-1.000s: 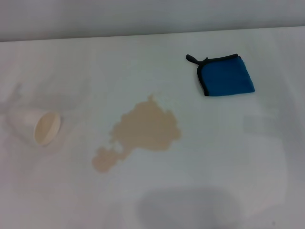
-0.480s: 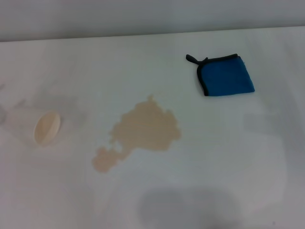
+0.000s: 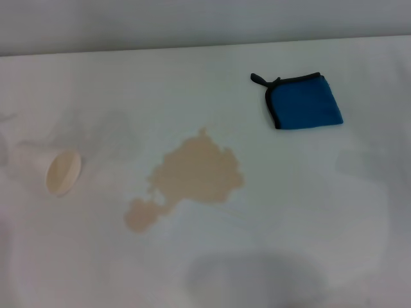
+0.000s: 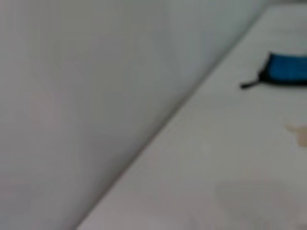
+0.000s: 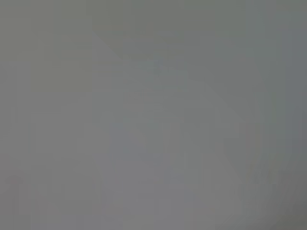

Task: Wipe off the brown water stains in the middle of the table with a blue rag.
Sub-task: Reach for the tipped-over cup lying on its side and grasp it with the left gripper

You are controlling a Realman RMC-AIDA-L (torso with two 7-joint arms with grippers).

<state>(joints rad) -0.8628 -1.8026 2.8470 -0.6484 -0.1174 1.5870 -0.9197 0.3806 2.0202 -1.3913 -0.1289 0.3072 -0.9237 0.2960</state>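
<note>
The brown water stains (image 3: 196,176) lie in the middle of the white table (image 3: 302,218), a tan blotch with a smaller lobe toward the front left. The blue rag (image 3: 303,101) lies folded and flat at the back right, its black loop pointing left, well apart from the stains. The rag also shows in the left wrist view (image 4: 288,69), with an edge of the stain (image 4: 300,134). Neither gripper shows in any view. The right wrist view shows only plain grey.
A white paper cup (image 3: 51,168) lies on its side at the left, its mouth facing the front right. The table's far edge (image 3: 205,48) meets a grey wall.
The rag and the stains have not moved. The cup has not moved either, but faint shadows around it have changed.
</note>
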